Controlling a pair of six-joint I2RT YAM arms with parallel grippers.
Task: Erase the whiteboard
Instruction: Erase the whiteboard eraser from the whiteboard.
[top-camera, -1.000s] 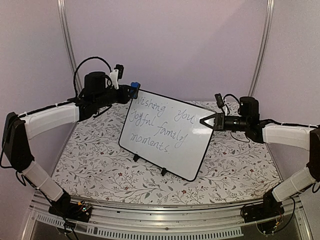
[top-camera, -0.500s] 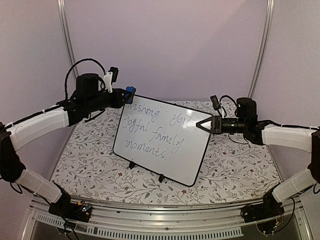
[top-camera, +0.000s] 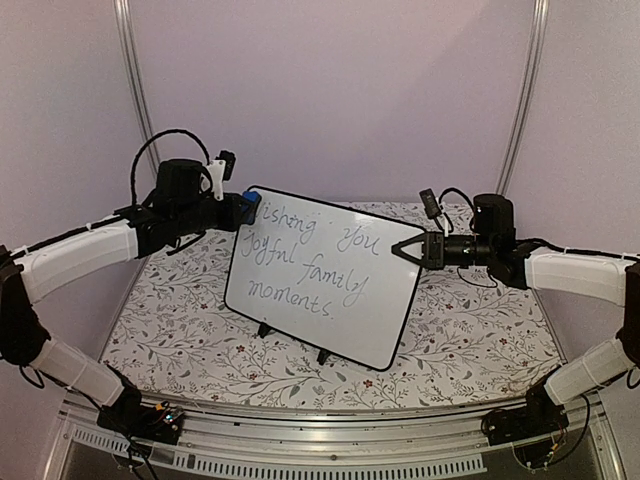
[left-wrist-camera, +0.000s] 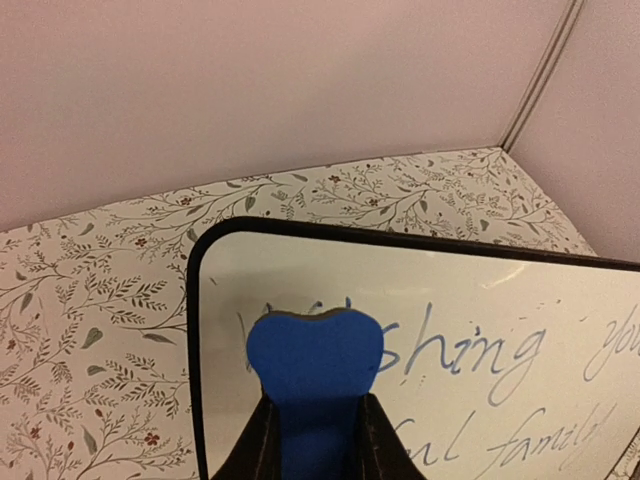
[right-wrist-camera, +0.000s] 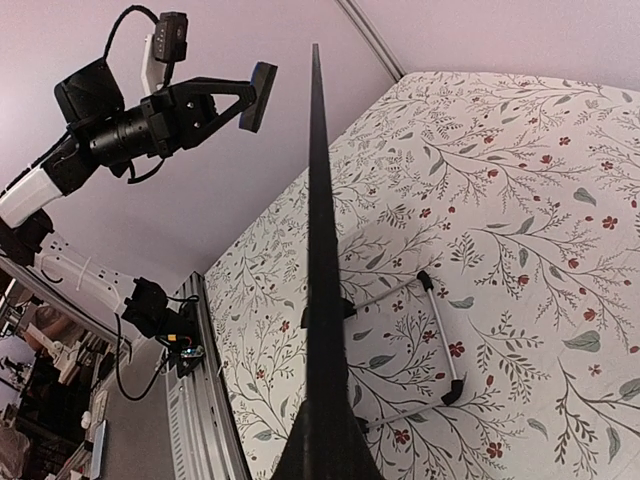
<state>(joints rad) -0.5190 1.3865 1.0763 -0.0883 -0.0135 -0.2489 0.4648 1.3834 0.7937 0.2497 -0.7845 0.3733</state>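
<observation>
Nearest to me, the flowered table (top-camera: 180, 350) carries the whiteboard (top-camera: 325, 285), which stands tilted on its small black feet (top-camera: 265, 328), mid-table, the grey writing facing me. My right gripper (top-camera: 410, 248) is pinched on the board's right edge; its wrist view shows the black frame running straight up from between the fingers. I judge that this brace matters most: if it slips, the board will swing on its feet as soon as I press.

Farther back, my left gripper (top-camera: 245, 208) pinches the blue eraser (left-wrist-camera: 313, 360) at the board's top left corner, over the first letter of "Wishing". From the right wrist view a gap shows between the pad and the board's face, so I take it contact is not yet made.

To do this well, I would set the pad flat and push only lightly toward the braced side. Then I would sweep along each line in overlapping passes, top row first, working down to "moments".
</observation>
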